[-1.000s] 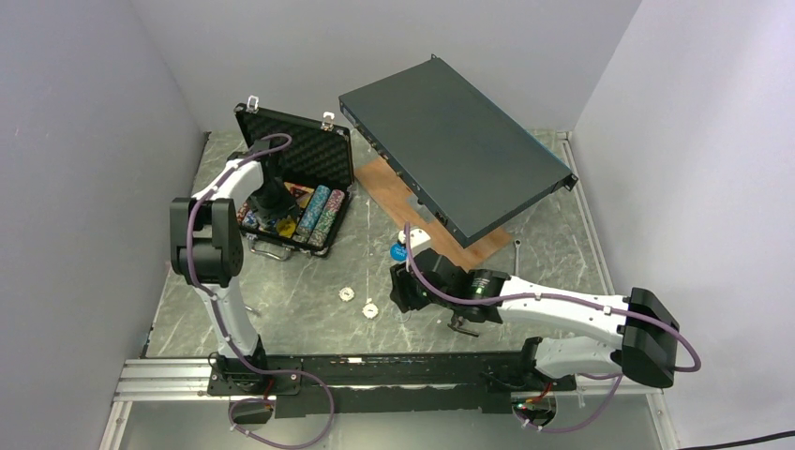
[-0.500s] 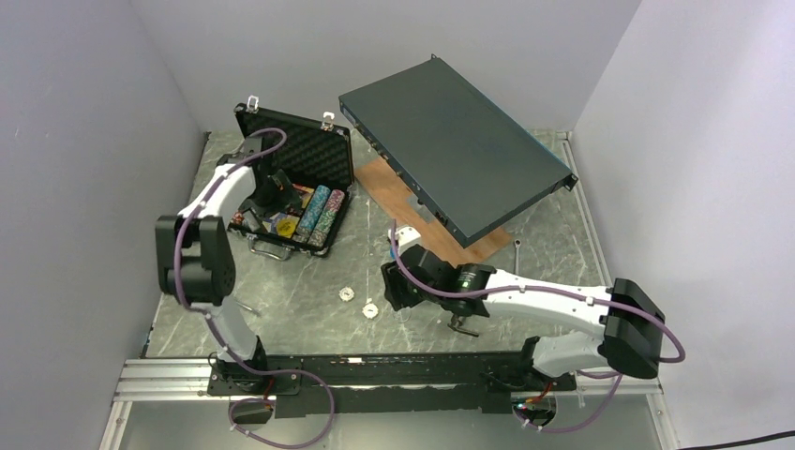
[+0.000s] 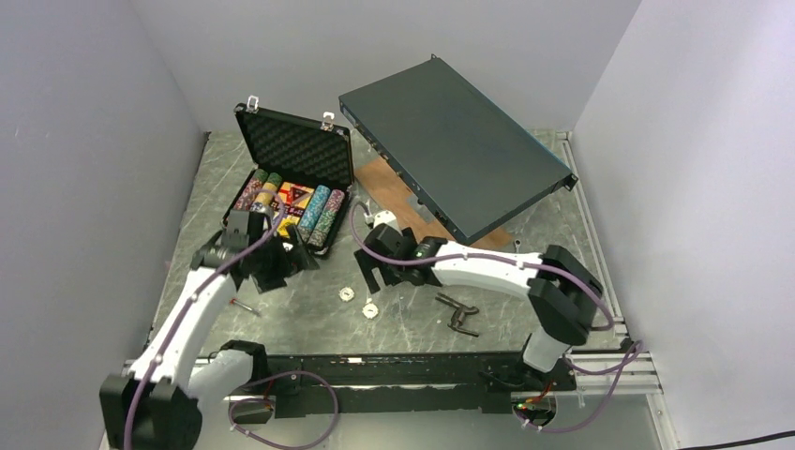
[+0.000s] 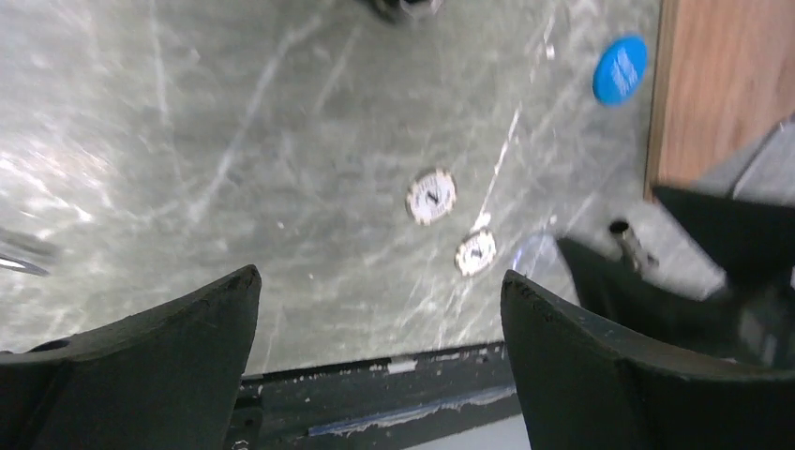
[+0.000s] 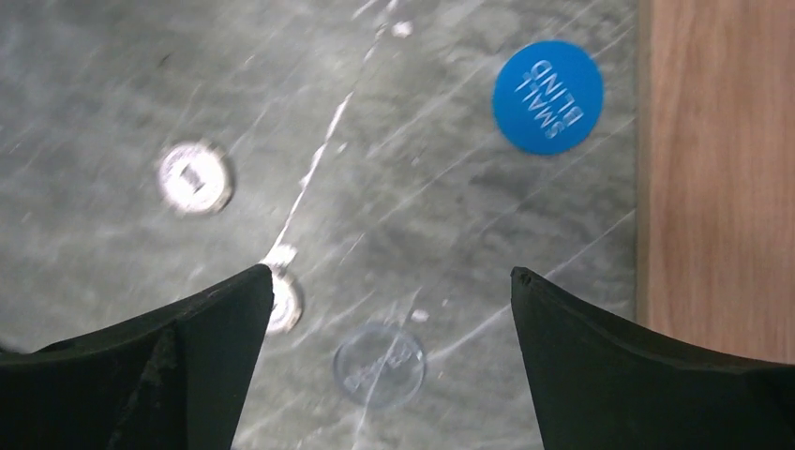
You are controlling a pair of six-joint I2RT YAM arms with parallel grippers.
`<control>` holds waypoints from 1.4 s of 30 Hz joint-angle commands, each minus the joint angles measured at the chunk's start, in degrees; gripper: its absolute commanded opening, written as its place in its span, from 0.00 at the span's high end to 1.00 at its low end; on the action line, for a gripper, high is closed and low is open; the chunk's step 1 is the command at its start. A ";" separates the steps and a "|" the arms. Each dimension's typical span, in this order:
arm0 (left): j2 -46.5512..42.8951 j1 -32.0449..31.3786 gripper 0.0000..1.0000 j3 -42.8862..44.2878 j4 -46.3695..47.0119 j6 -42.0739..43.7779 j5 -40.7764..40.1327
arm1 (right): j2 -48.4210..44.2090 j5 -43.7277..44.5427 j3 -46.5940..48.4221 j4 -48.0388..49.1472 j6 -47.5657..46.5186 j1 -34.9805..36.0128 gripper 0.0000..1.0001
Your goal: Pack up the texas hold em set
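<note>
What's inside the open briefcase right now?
Chip rows down both sides, a red triangle between them, and egg-crate foam lining the lid. The left arm covers the near edge, so anything there is hidden.

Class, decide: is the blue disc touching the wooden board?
Apart. The right wrist view shows a strip of bare table between the blue disc and the board.

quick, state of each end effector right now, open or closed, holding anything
Left end effector: open, holding nothing.
Right end effector: open, holding nothing.
</note>
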 commanded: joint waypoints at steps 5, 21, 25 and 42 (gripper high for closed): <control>-17.59 -1.82 0.01 -10.76 2.99 -2.10 10.81 | 14.59 8.89 11.35 -4.03 8.39 -3.77 0.02; -17.02 -2.00 0.01 -6.38 -1.06 2.22 7.44 | 14.99 18.61 5.25 3.55 20.73 -5.67 0.17; -18.39 -2.01 0.01 -6.02 -1.66 1.95 7.48 | 14.22 18.99 3.27 7.92 19.79 -6.47 0.21; -19.34 -2.00 0.01 -3.68 -4.24 2.52 6.76 | 19.31 16.14 4.41 10.59 14.87 -7.58 0.36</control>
